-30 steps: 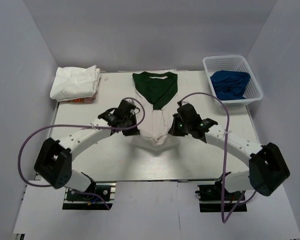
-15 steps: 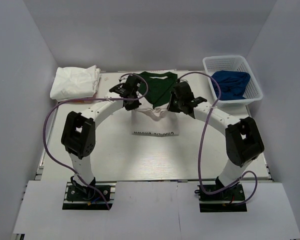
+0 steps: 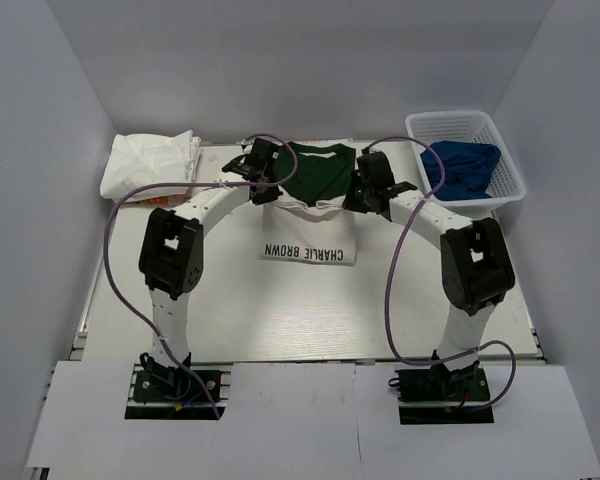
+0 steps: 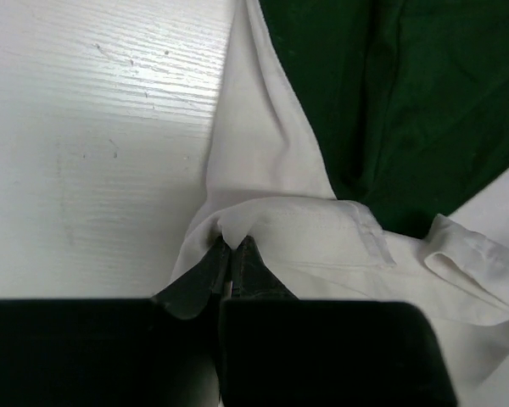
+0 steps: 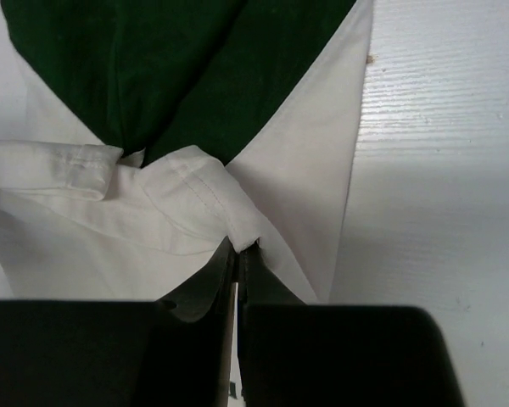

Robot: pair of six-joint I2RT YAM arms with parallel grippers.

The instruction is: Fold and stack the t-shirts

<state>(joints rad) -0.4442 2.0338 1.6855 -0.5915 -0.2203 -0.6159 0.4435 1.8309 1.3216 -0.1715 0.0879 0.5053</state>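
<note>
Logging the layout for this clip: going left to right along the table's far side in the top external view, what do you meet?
folded white t-shirts → left gripper → green-and-white t-shirt → right gripper → white basket holding blue cloth

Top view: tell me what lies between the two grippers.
The green and white t-shirt spans the gap between the left gripper and right gripper, both shut on its white edge. Nothing else is there, as the top view shows.
</note>
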